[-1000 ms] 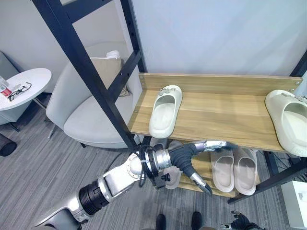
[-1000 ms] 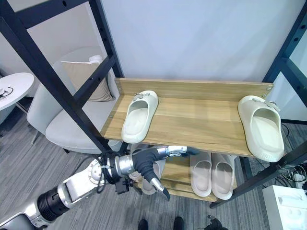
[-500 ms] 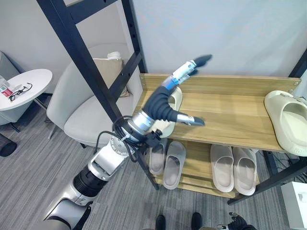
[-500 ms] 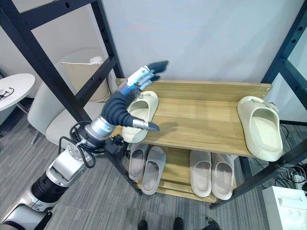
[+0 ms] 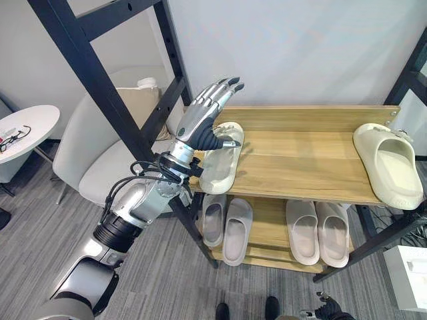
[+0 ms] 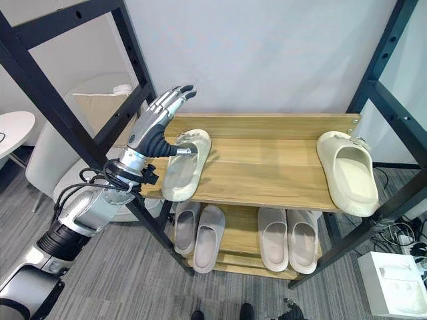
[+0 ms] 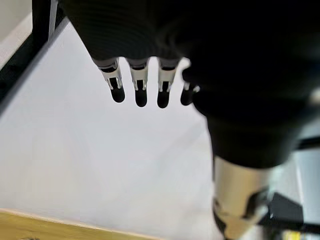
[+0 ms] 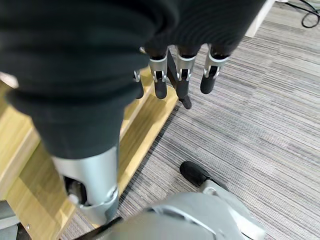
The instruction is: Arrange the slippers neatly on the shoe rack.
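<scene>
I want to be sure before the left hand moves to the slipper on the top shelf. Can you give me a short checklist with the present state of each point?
1. Left hand open, fingers straight: ok.
2. Left hand above the left slipper, thumb near its heel end; contact: cannot tell.
3. Left slipper fully on the top shelf: not ok, its toe hangs over the front edge.
4. Right slipper paired with it: not ok, it lies at the far right end, also overhanging.
5. Lower shelf pairs side by side: ok.
6. Right hand low near the floor, fingers relaxed, holding nothing: ok.
</scene>
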{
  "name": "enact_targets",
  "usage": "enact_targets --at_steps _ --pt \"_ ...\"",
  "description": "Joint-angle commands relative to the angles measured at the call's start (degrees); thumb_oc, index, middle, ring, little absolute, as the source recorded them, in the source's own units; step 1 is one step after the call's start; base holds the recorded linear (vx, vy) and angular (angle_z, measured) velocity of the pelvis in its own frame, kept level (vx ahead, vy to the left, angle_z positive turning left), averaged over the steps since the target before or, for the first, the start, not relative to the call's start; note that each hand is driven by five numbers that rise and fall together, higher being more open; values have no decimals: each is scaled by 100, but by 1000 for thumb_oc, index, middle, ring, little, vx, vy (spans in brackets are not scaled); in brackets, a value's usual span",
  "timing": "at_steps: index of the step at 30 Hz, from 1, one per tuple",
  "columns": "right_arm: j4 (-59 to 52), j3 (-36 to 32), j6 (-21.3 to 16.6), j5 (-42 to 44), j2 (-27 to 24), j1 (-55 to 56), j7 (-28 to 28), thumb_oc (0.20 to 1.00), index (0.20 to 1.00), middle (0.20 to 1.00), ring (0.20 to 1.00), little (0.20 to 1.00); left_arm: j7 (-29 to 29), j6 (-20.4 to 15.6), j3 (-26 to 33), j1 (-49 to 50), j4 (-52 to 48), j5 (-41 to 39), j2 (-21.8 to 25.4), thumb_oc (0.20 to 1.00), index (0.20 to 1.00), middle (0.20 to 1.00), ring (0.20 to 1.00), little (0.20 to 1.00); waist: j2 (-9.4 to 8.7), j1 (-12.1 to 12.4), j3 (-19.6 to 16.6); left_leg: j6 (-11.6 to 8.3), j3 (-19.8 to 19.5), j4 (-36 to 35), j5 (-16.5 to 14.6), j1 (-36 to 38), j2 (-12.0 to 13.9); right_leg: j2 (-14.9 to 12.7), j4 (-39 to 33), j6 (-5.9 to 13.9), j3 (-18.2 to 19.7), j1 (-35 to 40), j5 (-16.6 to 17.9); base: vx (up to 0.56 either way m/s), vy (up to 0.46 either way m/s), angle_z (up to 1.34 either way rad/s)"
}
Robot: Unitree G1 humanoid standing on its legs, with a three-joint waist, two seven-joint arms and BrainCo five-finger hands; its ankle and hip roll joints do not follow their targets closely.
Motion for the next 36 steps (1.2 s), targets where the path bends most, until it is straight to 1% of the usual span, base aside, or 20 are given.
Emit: enact_targets --at_steps 1,2,4,5,6,9,10,14,18,20,23,25,30,32,36 --pt "-212 164 -166 -170 49 -132 -96 1000 1000 1000 1000 1000 386 399 -204 -805 895 876 74 1000 1000 1000 1000 1000 -317 -152 -55 -204 32 -45 -319 68 26 -318 2 493 193 288 -537 3 5 -12" --pt "-214 160 -165 -170 51 -131 -97 1000 1000 1000 1000 1000 400 398 -218 -821 919 883 64 1000 1000 1000 1000 1000 -318 -146 -54 -204 34 -45 -320 68 26 -317 2 493 195 287 -537 11 6 -13" --pt "-262 226 -176 -203 68 -106 -107 1000 1000 1000 1000 1000 362 546 -413 -893 1242 1181 61 1000 1000 1000 1000 1000 -309 -195 -43 -197 62 -45 -326 79 36 -302 2 491 244 269 -534 13 -1 -14" --pt "-263 222 -176 -203 72 -103 -109 1000 1000 1000 1000 1000 379 547 -433 -913 1273 1188 48 1000 1000 1000 1000 1000 -313 -188 -43 -197 64 -45 -327 80 36 -302 2 491 245 269 -534 11 -1 -12" --pt "-284 262 -185 -228 64 -110 -123 1000 1000 1000 1000 1000 393 648 -598 -986 1588 1375 13 1000 1000 1000 1000 1000 -310 -223 -29 -196 86 -45 -328 81 40 -295 2 491 278 253 -527 10 1 -6" --pt "-313 292 -192 -245 71 -93 -146 1000 1000 1000 1000 1000 420 722 -725 -1073 1846 1476 -27 1000 1000 1000 1000 1000 -314 -240 -16 -190 108 -45 -332 78 47 -293 2 496 296 242 -524 12 0 -6" --pt "-316 305 -207 -254 75 -77 -159 1000 1000 1000 1000 1000 429 798 -846 -1153 2100 1570 -66 1000 1000 1000 1000 1000 -307 -269 -7 -188 131 -45 -338 81 47 -284 2 497 321 234 -529 15 5 -6" --pt "-397 295 -215 -256 39 -31 -198 1000 1000 1000 1000 1000 422 957 -1015 -1343 2547 1686 -33 1000 1000 1000 1000 1000 -308 -314 10 -187 171 -45 -348 82 56 -268 2 501 362 206 -522 14 0 -5" --pt "-413 317 -218 -262 13 -5 -199 1000 1000 1000 1000 1000 430 1032 -1169 -1533 2945 1695 -36 1000 1000 1000 1000 1000 -314 -363 23 -186 208 -45 -349 69 64 -254 2 499 403 169 -510 12 -5 -6" --pt "-459 294 -222 -243 -14 38 -208 1000 1000 1000 1000 1000 474 1093 -1087 -1628 3029 1531 79 1000 1000 1000 1000 1000 -318 -377 36 -183 226 -45 -347 66 73 -254 2 504 421 151 -505 23 -6 -7" --pt "-497 294 -191 -289 42 108 -193 1000 1000 1000 1000 1000 542 1097 -872 -1607 2768 1410 227 1000 1000 1000 1000 1000 -305 -357 35 -182 204 -45 -349 59 68 -256 2 498 405 143 -511 20 -1 -12" --pt "-466 320 -170 -321 69 110 -196 1000 1000 1000 1000 1000 569 1098 -830 -1579 2686 1400 253 1000 1000 1000 1000 1000 -294 -358 37 -182 193 -45 -354 60 55 -261 2 499 395 152 -521 0 0 0" --pt "-462 346 -160 -301 86 48 -190 1000 1000 1000 1000 1000 558 1130 -880 -1606 2788 1405 279 1000 1000 1000 1000 1000 -279 -349 42 -181 163 -45 -358 72 42 -266 2 498 363 181 -544 0 0 0" --pt "-453 352 -149 -297 87 7 -196 1000 1000 1000 1000 1000 516 1185 -925 -1656 2951 1431 353 1000 1000 1000 1000 1000 -265 -340 50 -186 156 -45 -359 77 41 -269 2 499 342 191 -547 0 0 0" --pt "-450 372 -160 -296 60 -39 -210 1000 1000 1000 1000 1000 469 1271 -1129 -1768 3440 1522 348 1000 1000 1000 1000 1000 -264 -359 74 -186 154 -45 -356 67 45 -267 2 502 351 176 -540 0 0 0"
